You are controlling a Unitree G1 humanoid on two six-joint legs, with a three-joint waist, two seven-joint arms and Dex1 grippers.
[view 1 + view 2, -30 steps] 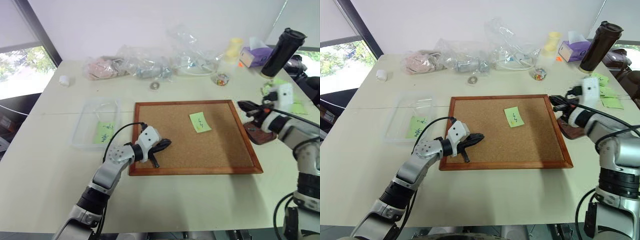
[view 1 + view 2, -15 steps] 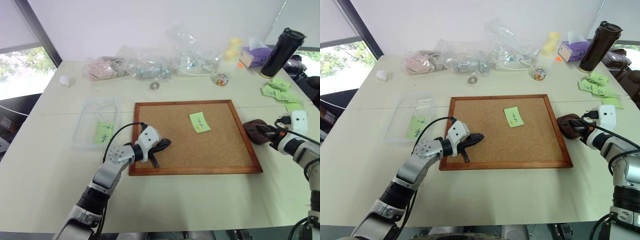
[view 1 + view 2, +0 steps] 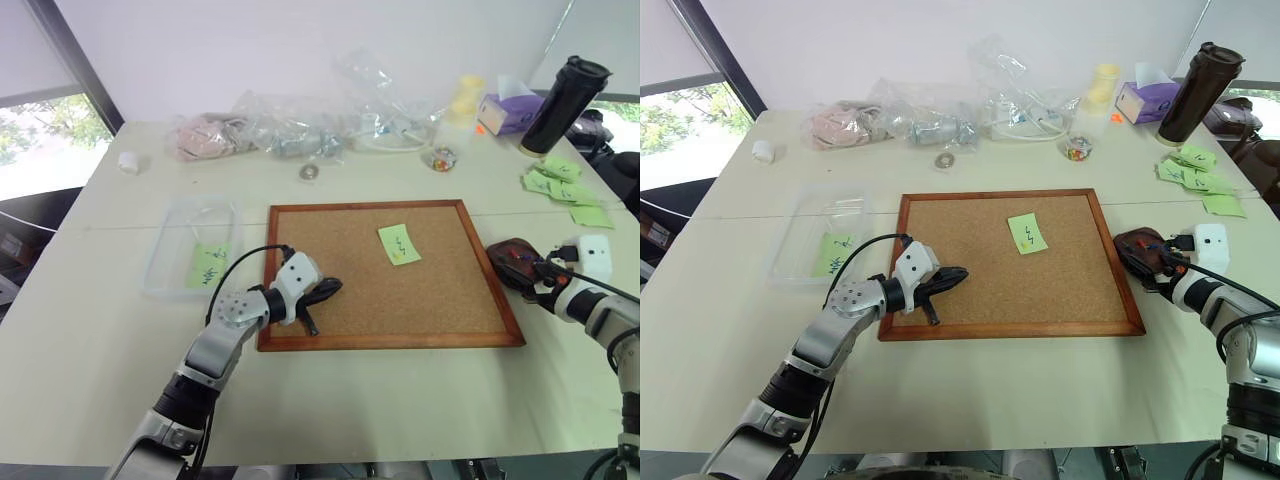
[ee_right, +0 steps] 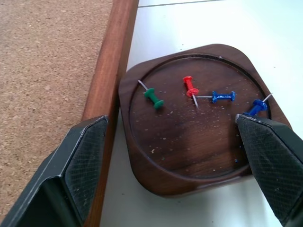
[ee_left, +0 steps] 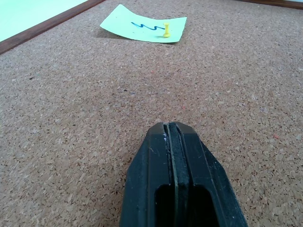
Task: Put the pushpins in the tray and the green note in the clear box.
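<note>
The corkboard (image 3: 392, 272) lay flat on the pale desk (image 3: 90, 330), framed in reddish wood. Near its far right part sat the green note (image 3: 399, 244), a pale-green square with a dark squiggle, fixed by a yellow pushpin (image 5: 166, 29). Just off the corkboard's right edge stood the tray (image 4: 194, 124), a dark brown shallow dish with rounded corners. In it lay the pushpins: one green (image 4: 153, 97), one red (image 4: 190, 86) and two blue (image 4: 222, 97). The right pincer (image 4: 182, 163) was spread wide over the tray, grasping nothing. The left pincer (image 5: 171, 142) was clenched tight and empty over the corkboard's near left part. Left of the corkboard lay the clear box (image 3: 192, 246), holding another green note (image 3: 210, 264).
</note>
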